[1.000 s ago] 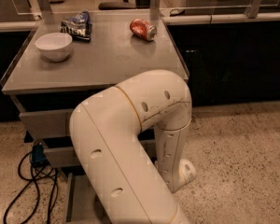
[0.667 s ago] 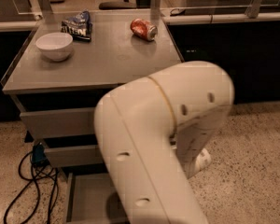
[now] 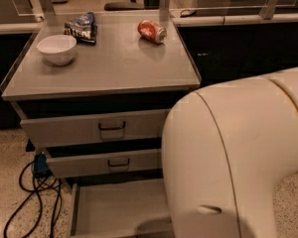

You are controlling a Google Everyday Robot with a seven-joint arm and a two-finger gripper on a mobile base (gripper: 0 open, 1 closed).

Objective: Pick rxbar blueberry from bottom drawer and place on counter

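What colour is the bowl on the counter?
White bowl, camera view; gripper is out of sight.

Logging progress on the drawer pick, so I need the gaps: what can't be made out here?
1. Camera view: the end effector is not in view; the white arm fills the lower right.
2. The rxbar blueberry is not seen; that arm covers the right of the bottom drawer, and the lower edge cuts its front.
3. The chip bag lettering is too small to read.

White lettering on the crumpled blue-and-white chip bag [image 3: 82, 28], far left on the grey metal bench [image 3: 114, 68], is too blurred to read; the gripper is out of view.
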